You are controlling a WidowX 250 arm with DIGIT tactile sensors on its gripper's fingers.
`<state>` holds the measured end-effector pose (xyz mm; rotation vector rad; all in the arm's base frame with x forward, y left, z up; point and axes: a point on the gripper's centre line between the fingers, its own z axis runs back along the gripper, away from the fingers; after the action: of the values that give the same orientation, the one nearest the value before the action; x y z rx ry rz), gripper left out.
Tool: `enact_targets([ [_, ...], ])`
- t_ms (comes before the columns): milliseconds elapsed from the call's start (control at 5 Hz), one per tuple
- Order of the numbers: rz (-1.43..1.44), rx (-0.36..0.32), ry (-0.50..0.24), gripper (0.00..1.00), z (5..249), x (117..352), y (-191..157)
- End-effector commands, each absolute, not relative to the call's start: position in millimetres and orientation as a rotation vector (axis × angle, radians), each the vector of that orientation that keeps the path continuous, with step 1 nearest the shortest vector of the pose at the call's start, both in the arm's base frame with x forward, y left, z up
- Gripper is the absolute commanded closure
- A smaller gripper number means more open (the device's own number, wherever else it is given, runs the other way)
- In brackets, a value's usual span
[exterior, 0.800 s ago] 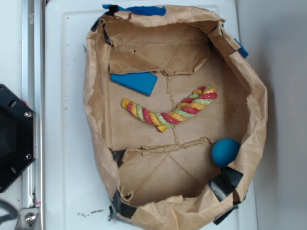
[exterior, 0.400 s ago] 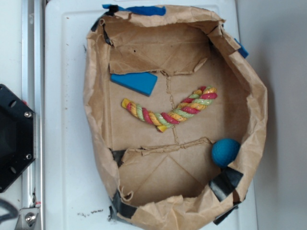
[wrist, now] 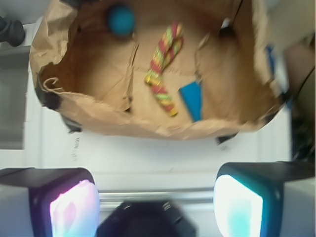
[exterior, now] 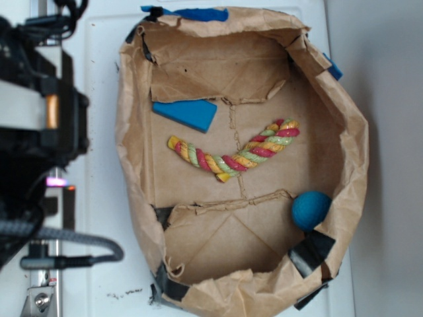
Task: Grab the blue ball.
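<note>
The blue ball (exterior: 310, 210) is a small teal sphere lying inside the brown paper bag (exterior: 129, 139), against its lower right wall. In the wrist view the blue ball (wrist: 121, 19) shows near the top left, far from my gripper (wrist: 157, 195). My gripper is open, its two pale pads (wrist: 74, 207) wide apart with nothing between them. It hovers over the white surface outside the bag's left side. In the exterior view only my black arm (exterior: 39, 112) shows, at the far left.
A striped rope toy (exterior: 231, 155) lies across the middle of the bag and a flat blue wedge block (exterior: 186, 113) sits upper left of it. The bag's crumpled walls stand up all around. Black tape patches (exterior: 310, 252) and blue tape (exterior: 198, 13) mark its rim.
My arm has swung into the exterior view on the left, covering the rail and black base. The ball, rope toy and block have not moved.
</note>
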<state>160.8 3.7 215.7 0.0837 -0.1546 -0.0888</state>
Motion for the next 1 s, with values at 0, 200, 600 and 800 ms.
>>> enact_targets([
  [0,-0.277,0.023,-0.257,0.00,211.2,157.7,0.3],
  [200,-0.277,0.023,-0.257,0.00,211.2,157.7,0.3],
  [600,-0.277,0.023,-0.257,0.00,211.2,157.7,0.3],
  [800,-0.238,0.098,-0.155,0.00,179.3,208.2,4.6],
])
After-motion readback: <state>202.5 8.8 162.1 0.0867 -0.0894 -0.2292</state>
